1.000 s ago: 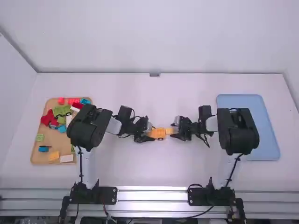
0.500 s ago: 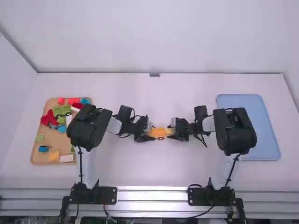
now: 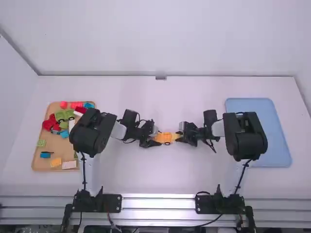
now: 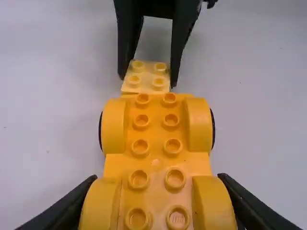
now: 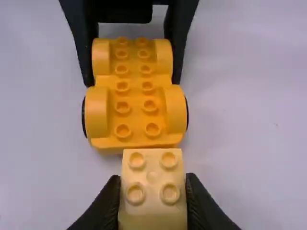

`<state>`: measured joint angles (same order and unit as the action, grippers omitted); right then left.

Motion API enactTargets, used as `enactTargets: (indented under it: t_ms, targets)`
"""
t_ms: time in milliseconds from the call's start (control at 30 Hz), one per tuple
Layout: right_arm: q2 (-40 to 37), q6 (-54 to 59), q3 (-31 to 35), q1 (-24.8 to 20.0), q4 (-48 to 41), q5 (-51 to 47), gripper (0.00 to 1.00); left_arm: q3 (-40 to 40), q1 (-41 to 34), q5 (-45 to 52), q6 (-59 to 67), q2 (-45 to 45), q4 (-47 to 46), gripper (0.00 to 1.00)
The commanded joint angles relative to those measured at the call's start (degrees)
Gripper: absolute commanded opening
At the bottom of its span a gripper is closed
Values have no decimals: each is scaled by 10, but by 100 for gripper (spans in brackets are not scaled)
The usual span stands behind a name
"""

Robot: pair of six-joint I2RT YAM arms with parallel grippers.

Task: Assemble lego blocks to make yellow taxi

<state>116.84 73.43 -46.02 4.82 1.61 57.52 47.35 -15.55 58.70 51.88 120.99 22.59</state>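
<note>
Yellow blk (image 5: pixel 152 184) in R gripper (image 3: pixel 180 137)

Mid-table, the black two-finger left gripper (image 3: pixel 156 140) and right gripper (image 3: pixel 180 138) face each other across an orange-yellow plastic car base (image 3: pixel 166 138) — a rounded tan tray (image 3: pixel 41 164) of multicoloured plastic blocks (image 3: pixel 77 104) lies left, a pale-blue rectangular tray (image 3: pixel 280 153) right.

Back wall (image 3: pixel 112 39): white | left wall (image 3: pixel 12 107): pale | table (image 3: pixel 160 99): white (evenly lit)
</note>
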Motion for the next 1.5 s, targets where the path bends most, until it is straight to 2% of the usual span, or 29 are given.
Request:
enactTargets:
  t_ms: [0, 267, 433, 567, 767, 900, 1000, 1167, 1467]
  targets:
    - [14, -16, -11, 6, -14, -21, 16, -15, -3, -58, -10, 10, -11, 45]
    - [2, -11, -58, 9, -97, -19, 16, -30, -3, -58, 45, 10, -6, 40]
    - [-17, 83, -111, 9, -232, -19, 15, -34, -3, -73, 44, 10, -7, 34]
    - [-50, 128, -121, 25, -287, -22, 13, -34, -3, -117, 28, 10, -13, 34]
    - [-84, 79, -120, 56, -272, -62, 12, -35, -3, -116, 28, 10, -11, 34]
    - [-98, -3, -94, 94, -187, -104, 12, -35, -3, -116, 28, 10, -9, 35]
    - [-96, -17, -66, 111, -127, -102, 14, -34, -3, -116, 28, 10, -12, 34]
    - [-96, -81, -38, 109, -66, -85, 15, -36, -3, -116, 28, 10, -11, 35]
    - [-96, -93, -12, 122, -25, -88, 16, -36, -3, -116, 21, 10, -8, 36]
